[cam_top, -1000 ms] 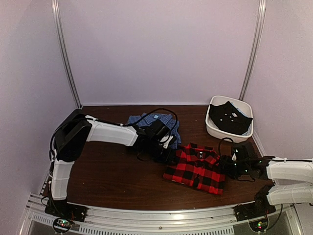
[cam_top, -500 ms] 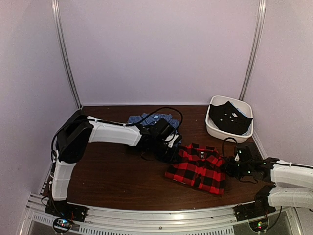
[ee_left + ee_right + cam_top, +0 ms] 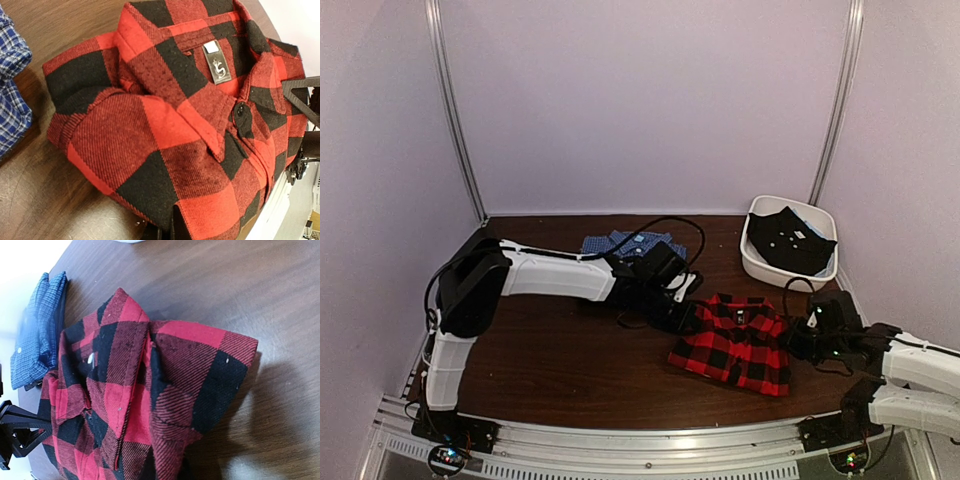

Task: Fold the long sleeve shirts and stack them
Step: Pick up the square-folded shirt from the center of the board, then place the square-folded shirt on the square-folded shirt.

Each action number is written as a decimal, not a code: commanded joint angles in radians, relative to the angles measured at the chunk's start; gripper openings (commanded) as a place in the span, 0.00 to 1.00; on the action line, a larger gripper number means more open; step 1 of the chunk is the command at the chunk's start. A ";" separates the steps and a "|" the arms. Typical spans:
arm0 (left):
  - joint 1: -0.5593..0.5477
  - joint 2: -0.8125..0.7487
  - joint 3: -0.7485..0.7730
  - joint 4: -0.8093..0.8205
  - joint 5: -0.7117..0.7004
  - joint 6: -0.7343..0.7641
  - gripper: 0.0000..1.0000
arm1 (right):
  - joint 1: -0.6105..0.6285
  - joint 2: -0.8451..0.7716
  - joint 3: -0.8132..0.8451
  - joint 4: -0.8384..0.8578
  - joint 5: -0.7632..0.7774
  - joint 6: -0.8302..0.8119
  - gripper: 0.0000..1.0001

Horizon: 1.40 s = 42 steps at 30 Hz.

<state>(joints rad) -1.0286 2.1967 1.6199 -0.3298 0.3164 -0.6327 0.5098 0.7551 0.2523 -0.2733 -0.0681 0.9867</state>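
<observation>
The red-and-black plaid long sleeve shirt (image 3: 735, 347) lies folded on the table, right of centre. My left gripper (image 3: 688, 313) is shut on its left edge; in the left wrist view the plaid cloth (image 3: 165, 125) runs down into the dark fingers (image 3: 176, 226). At the shirt's right edge my right gripper (image 3: 799, 340) is shut too, and the plaid fold (image 3: 165, 390) hides its fingertips in the right wrist view. The blue check shirt (image 3: 623, 243) lies folded behind the left arm, apart from the plaid one.
A white tub (image 3: 756, 262) holding a dark garment (image 3: 790, 240) stands at the back right. The blue shirt (image 3: 11, 100) shows at the left edge of the left wrist view. Side walls and two metal posts frame the brown table (image 3: 550, 360).
Both grippers have closed on the plaid shirt's edges. The shirt and both grippers have shifted slightly to the right.
</observation>
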 commanded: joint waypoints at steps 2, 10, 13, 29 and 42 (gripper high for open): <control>-0.012 -0.080 0.042 0.061 0.001 0.027 0.00 | -0.004 -0.032 0.111 -0.042 0.050 -0.067 0.00; -0.011 -0.163 0.075 0.055 -0.018 0.033 0.00 | -0.004 0.010 0.258 -0.083 0.049 -0.151 0.00; -0.007 -0.197 0.081 0.044 -0.034 0.032 0.00 | -0.004 0.047 0.318 -0.070 0.028 -0.180 0.00; 0.282 -0.373 -0.010 -0.083 -0.031 0.061 0.00 | 0.073 0.575 0.773 0.202 -0.080 -0.234 0.00; 0.537 -0.377 -0.044 -0.117 0.052 0.105 0.00 | 0.110 1.089 1.186 0.186 -0.152 -0.248 0.00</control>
<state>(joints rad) -0.5339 1.8492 1.5883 -0.4660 0.3225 -0.5575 0.6121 1.7748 1.3571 -0.0940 -0.1890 0.7544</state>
